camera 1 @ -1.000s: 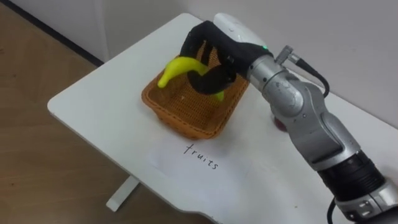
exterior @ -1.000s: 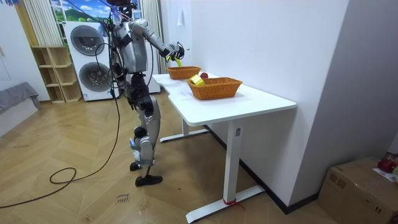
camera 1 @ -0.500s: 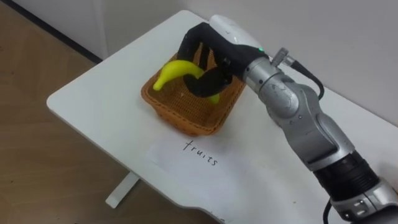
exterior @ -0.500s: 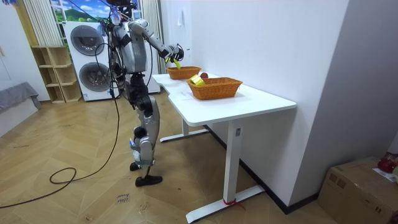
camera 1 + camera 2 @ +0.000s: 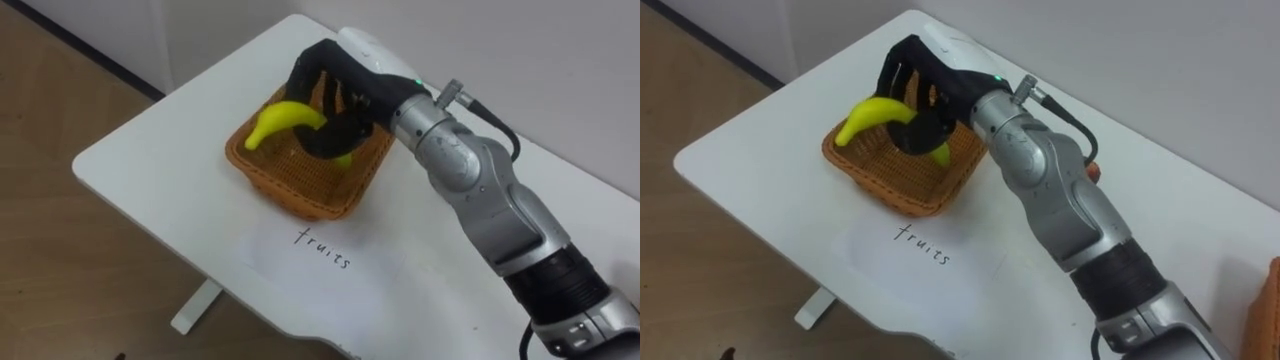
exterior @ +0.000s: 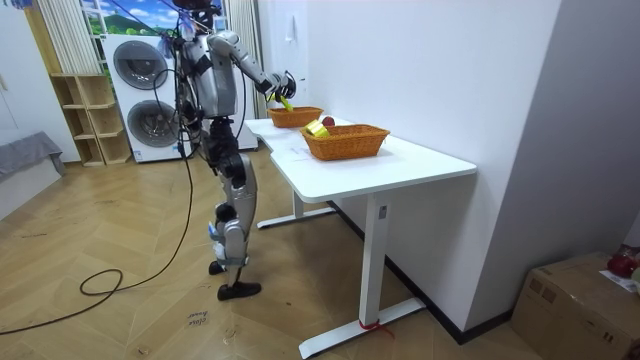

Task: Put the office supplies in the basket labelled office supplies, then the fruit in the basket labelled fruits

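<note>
Gripping one banana (image 5: 278,120), the right hand (image 5: 345,75) curls its black fingers round the middle of the smooth, curved yellow fruit. I see it held over one rectangular brown wicker basket (image 5: 300,185), tip toward the basket's left corner. One handwritten paper label (image 5: 320,250) lies just before the basket on the smooth white table (image 5: 160,170). The room view gives me a second wicker basket (image 6: 345,140), apart from the first, holding yellow items.
</note>
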`<state>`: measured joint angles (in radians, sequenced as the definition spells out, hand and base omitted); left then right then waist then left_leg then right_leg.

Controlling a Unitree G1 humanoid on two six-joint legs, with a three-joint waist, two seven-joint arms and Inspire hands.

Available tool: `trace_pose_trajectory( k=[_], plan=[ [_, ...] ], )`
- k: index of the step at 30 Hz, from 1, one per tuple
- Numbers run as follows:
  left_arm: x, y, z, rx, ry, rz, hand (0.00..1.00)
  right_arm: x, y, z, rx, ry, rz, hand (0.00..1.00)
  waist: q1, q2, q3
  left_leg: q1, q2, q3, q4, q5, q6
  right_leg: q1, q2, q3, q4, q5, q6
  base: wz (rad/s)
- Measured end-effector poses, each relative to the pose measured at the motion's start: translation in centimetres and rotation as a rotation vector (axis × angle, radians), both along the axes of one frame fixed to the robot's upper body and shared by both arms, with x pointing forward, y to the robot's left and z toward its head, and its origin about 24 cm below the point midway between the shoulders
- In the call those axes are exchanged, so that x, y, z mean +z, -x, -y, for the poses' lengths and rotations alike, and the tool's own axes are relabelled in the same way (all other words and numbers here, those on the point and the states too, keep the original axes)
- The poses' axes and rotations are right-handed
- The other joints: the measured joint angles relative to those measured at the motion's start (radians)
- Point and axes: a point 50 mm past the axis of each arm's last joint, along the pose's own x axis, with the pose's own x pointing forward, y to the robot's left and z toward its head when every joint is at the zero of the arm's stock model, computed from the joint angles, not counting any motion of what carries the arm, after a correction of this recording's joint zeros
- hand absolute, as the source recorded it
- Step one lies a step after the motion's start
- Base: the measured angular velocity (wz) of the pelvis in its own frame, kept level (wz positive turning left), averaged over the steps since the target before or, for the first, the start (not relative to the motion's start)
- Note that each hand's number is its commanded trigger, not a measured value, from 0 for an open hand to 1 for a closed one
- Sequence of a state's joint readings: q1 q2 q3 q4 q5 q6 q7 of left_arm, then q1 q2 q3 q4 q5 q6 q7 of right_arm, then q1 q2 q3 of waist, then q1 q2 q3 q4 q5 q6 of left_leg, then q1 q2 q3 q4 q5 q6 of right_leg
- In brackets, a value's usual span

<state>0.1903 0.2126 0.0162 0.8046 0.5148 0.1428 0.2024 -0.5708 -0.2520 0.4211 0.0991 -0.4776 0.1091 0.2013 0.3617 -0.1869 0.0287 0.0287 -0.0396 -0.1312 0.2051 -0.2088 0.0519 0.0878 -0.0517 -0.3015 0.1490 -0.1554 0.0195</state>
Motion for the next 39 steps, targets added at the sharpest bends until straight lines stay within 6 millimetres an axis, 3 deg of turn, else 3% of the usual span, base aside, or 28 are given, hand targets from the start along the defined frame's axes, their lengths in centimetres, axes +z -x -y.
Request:
trace_pose_trajectory(
  k=[21, 27, 31, 39],
  plan=[
    [-0.1, 0.1, 0.3, -0.019, 0.004, -0.021, 0.00, -0.2, 0.0, 0.0, 0.006, 0.036, -0.003, 0.00, -0.001, 0.012, 0.0011, 0.017, 0.001, 0.009, -0.004, 0.002, -0.002, 0.012, 0.001, 0.000, 0.001, 0.000, 0.000, 0.00],
    [-0.1, 0.2, 0.1, -0.019, -0.005, -0.028, 0.00, -0.2, 0.0, 0.3, 0.006, 0.023, -0.014, 0.00, -0.002, 0.024, -0.0062, 0.020, 0.002, 0.016, -0.005, 0.002, -0.002, 0.012, 0.001, 0.000, 0.001, 0.000, 0.000, -0.02],
    [-0.3, 0.7, -0.1, -0.008, -0.010, -0.047, 0.00, 0.1, -0.3, 1.1, -0.001, -0.056, -0.049, 0.00, -0.006, 0.021, -0.0093, 0.026, 0.002, 0.015, -0.004, 0.002, -0.002, 0.020, 0.001, 0.004, 0.001, 0.000, 0.000, 0.00],
    [-0.7, 1.7, 0.3, 0.008, -0.016, -0.068, 0.00, 1.5, -0.8, 2.9, -0.084, -0.283, 0.002, 0.00, -0.013, 0.032, -0.0065, 0.038, 0.002, 0.016, -0.004, 0.002, -0.002, 0.035, 0.001, 0.002, 0.001, 0.000, 0.000, 0.00]
  ],
)
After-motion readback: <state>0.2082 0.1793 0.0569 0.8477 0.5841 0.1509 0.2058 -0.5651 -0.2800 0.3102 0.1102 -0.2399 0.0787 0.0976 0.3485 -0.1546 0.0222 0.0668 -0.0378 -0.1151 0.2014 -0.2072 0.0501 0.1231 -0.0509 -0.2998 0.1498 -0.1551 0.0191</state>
